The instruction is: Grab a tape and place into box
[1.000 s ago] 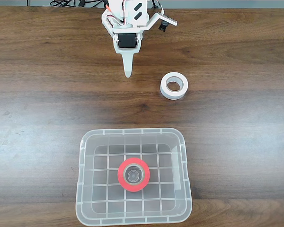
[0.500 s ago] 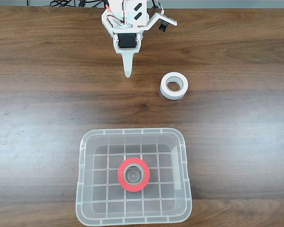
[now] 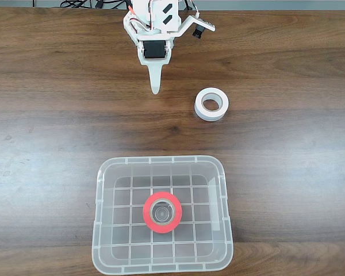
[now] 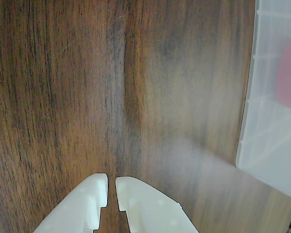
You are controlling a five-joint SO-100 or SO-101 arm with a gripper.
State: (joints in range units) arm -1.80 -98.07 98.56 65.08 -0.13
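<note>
Red-orange tape roll (image 3: 162, 212) lies flat inside clear plastic bin (image 3: 103, 172), task looks done; white gripper (image 4: 111, 187) nearly closed, empty, parked well clear.

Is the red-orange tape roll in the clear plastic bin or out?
In. The red-orange tape roll lies flat on the grid floor of the clear plastic bin.

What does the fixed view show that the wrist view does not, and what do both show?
Fixed view alone: the white roll on the table, the whole box, and the arm's body. Wrist view alone: the narrow gap between the fingertips. Both: the gripper, empty over bare wood, and the red tape inside the box.
</note>
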